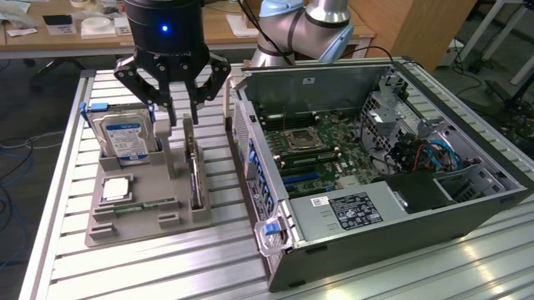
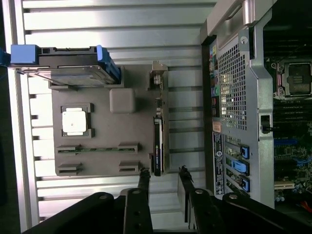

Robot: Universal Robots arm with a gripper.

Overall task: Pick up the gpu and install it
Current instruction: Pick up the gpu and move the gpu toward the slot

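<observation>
The end effector (image 1: 182, 117) hung released, its fingers apart and grasping nothing. The gpu (image 1: 194, 172) stood on its long edge in a slot of the grey holder (image 1: 137, 225), directly beneath the end effector and roughly in line with the gap between the fingers. Whether a finger touched the card could not be told.

The card looked stiff, fairly light and fragile, with smooth faces that could slip. The best hold was probably across its thin width at the upper edge, on the cooler block, away from the bracket and the contact edge.

Room was tight. To one side of the end effector stood the holder's pale post (image 1: 161, 134) and, beyond it, the upright hard drive (image 1: 125, 134). To the other side rose the wall of the open case (image 1: 276, 144), near the card. The clear way out seemed to be straight up. The holder lay on the slatted desk (image 1: 167, 269).
</observation>
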